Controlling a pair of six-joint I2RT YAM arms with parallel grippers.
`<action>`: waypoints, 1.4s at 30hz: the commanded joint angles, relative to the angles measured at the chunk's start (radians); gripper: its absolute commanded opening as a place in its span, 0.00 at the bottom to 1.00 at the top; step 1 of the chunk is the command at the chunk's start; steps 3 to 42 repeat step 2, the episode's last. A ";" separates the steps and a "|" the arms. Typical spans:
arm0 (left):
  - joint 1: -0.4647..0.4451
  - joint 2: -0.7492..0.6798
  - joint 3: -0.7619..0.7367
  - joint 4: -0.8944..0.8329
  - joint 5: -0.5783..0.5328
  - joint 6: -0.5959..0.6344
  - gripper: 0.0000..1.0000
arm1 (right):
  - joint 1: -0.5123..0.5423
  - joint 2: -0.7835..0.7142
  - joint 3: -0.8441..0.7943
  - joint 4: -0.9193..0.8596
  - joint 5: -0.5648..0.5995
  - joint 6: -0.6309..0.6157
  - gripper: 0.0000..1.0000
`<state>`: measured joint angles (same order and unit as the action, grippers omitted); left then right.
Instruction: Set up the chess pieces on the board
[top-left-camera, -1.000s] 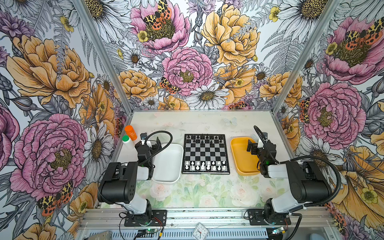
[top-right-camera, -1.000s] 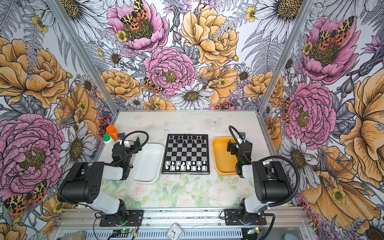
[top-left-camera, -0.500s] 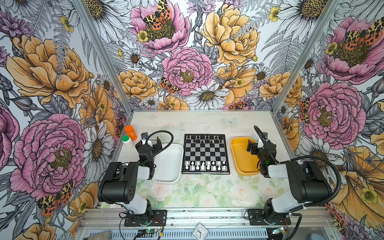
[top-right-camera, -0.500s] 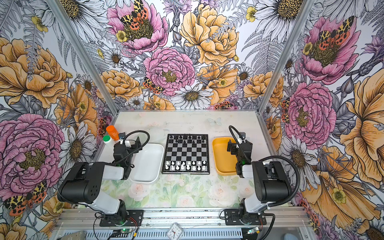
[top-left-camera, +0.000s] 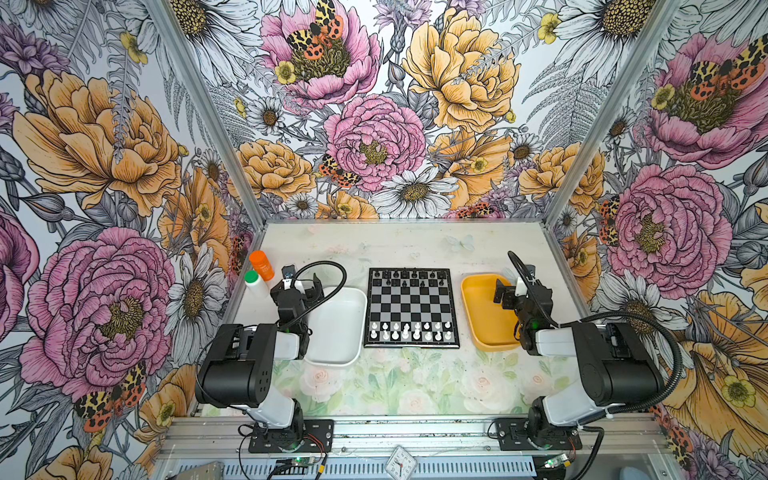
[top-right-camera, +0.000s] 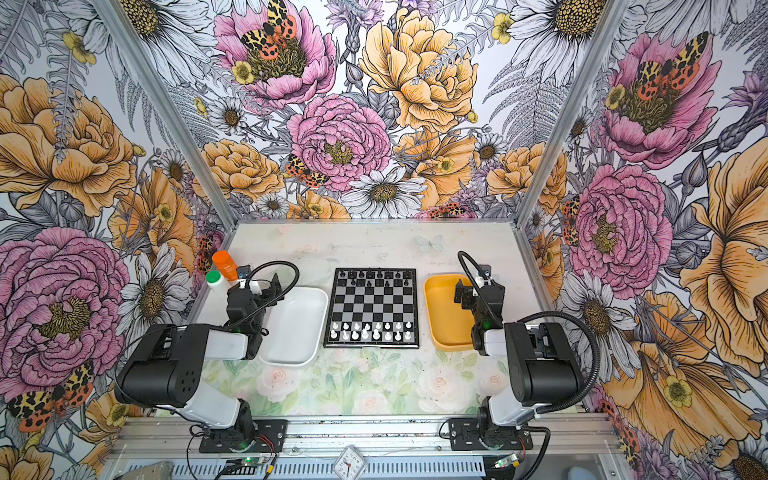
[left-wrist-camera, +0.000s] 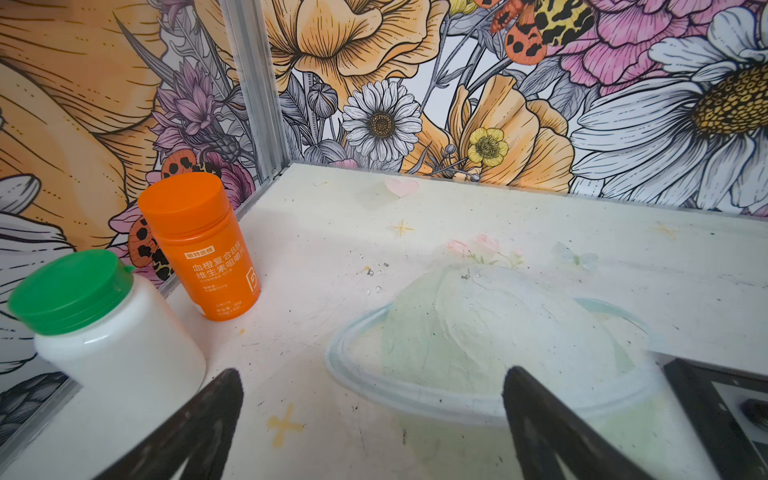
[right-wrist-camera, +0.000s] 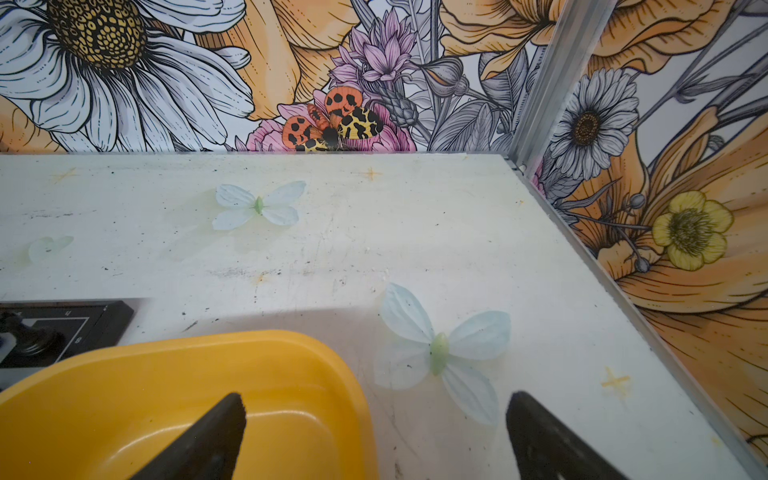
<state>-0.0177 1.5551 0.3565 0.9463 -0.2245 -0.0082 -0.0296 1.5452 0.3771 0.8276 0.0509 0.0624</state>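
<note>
Your left claw (left-wrist-camera: 370, 386) and right claw (right-wrist-camera: 374, 407) are hanging wide open, empty. The board (top-left-camera: 411, 307) is lying between white tray (top-left-camera: 336, 324) and yellow tray (top-left-camera: 482, 307), chess pieces (top-left-camera: 405, 331) lining its near and far rows.

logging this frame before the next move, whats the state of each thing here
board: lying flat, pieces at both ends
black chess pieces: on the far rows
white chess pieces: on the near rows
white tray: empty
yellow tray: empty where visible
orange bottle: upright, capped
white bottle: upright, green cap on
left gripper: open, empty
right gripper: open, empty
</note>
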 joint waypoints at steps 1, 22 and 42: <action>-0.005 -0.004 0.012 0.011 -0.018 0.008 0.99 | -0.001 -0.008 0.023 0.024 -0.011 0.014 1.00; -0.005 -0.005 0.012 0.011 -0.018 0.008 0.99 | -0.001 -0.010 0.019 0.030 -0.011 0.014 1.00; -0.005 -0.005 0.012 0.011 -0.018 0.008 0.99 | -0.001 -0.010 0.019 0.030 -0.011 0.014 1.00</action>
